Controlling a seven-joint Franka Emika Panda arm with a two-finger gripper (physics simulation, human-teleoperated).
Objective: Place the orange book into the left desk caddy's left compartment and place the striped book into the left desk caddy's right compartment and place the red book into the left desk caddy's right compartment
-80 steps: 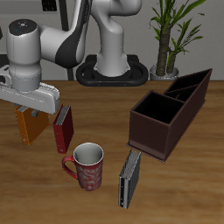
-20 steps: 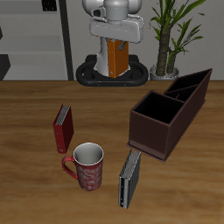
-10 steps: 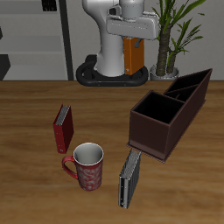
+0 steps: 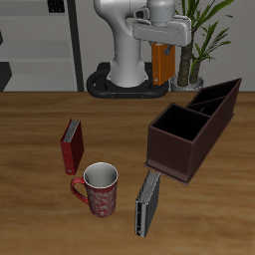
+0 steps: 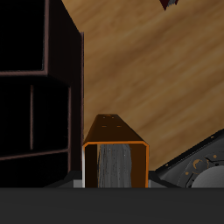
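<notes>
My gripper (image 4: 162,38) is shut on the orange book (image 4: 163,62), which hangs upright high above the table's back edge, short of the dark brown left desk caddy (image 4: 169,147). In the wrist view the orange book (image 5: 116,153) shows end-on with pale page edges, beside the caddy (image 5: 66,52). The caddy's narrow left compartment (image 4: 215,100) is at its far, lower end; the wide right compartment (image 4: 179,123) is nearer the front. The red book (image 4: 71,146) stands on the table beside the mug. The striped book (image 4: 146,203) stands near the front edge, in front of the caddy.
A red patterned mug (image 4: 98,189) stands between the red book and the striped book. A potted plant (image 4: 195,40) and the robot's base (image 4: 125,82) stand at the back. A grey shelf (image 4: 30,40) is behind the table.
My gripper lifted the orange book from beside the red book, carried it up and across the back of the table, and over the last second moved it further toward the caddy.
</notes>
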